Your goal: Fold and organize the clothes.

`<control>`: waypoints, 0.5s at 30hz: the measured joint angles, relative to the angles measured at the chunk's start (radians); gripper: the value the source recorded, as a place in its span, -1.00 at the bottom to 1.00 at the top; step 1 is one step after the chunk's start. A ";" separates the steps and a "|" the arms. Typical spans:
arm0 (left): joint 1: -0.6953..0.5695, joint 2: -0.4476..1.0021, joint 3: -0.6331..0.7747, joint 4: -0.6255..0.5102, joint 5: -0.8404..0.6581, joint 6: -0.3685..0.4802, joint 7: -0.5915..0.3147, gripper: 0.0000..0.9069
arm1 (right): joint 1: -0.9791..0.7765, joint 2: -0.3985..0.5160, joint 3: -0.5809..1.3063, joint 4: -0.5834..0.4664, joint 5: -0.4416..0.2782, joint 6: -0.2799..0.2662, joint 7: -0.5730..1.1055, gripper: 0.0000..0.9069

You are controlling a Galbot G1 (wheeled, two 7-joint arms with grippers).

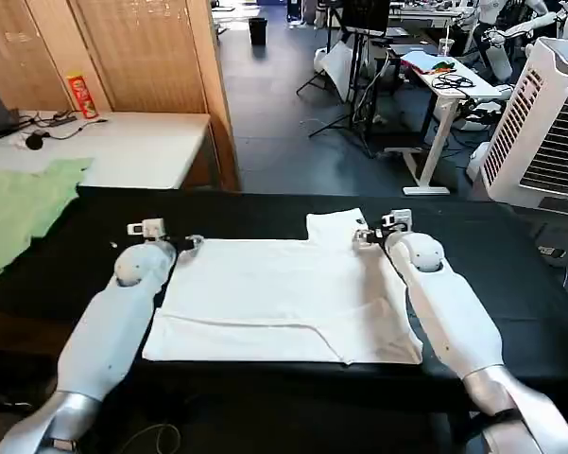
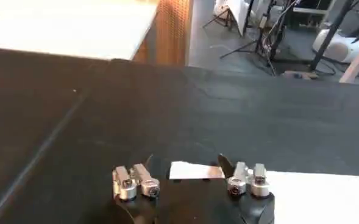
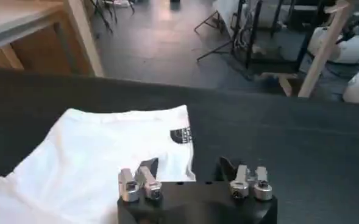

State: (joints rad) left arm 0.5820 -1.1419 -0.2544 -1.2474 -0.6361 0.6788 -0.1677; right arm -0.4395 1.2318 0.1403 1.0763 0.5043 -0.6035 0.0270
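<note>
The white T-shirt (image 1: 284, 298) lies flat and partly folded on the black tabletop (image 1: 510, 284), its near edge doubled over. At its far corners sit the left claw (image 1: 191, 244) and right claw (image 1: 361, 235), both spread open and gripping nothing. Likely next: pinching those corners for another fold. The right wrist view reveals a small dark label (image 3: 180, 135) near the sleeve edge.
</note>
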 joint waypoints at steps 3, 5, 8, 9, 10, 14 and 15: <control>0.013 0.005 -0.003 -0.014 0.000 0.007 -0.001 -0.51 | 0.001 0.003 0.001 -0.005 -0.003 0.002 -0.003 -0.70; 0.021 0.007 -0.007 -0.023 0.000 0.008 -0.001 -0.61 | 0.001 0.007 0.002 -0.010 -0.014 0.005 -0.009 -0.83; 0.032 0.011 -0.010 -0.034 -0.001 0.008 -0.001 -0.66 | 0.001 0.013 0.004 -0.018 -0.028 0.019 -0.016 -0.91; 0.033 0.011 -0.011 -0.034 0.001 0.008 0.000 -0.70 | 0.000 0.015 0.006 -0.020 -0.030 0.022 -0.017 -1.00; 0.034 0.011 -0.012 -0.035 0.003 0.008 0.001 -0.72 | -0.001 0.017 0.008 -0.020 -0.031 0.030 -0.017 -1.00; 0.035 0.006 -0.016 -0.034 0.027 -0.007 0.010 -0.74 | -0.011 0.018 0.019 -0.010 -0.031 0.067 -0.022 -1.00; 0.035 0.006 -0.018 -0.034 0.031 -0.010 0.014 -0.76 | -0.014 0.016 0.022 -0.005 -0.029 0.075 -0.025 -1.00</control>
State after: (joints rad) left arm 0.6168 -1.1360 -0.2720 -1.2815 -0.6054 0.6685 -0.1533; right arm -0.4539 1.2482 0.1623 1.0710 0.4752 -0.5281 0.0021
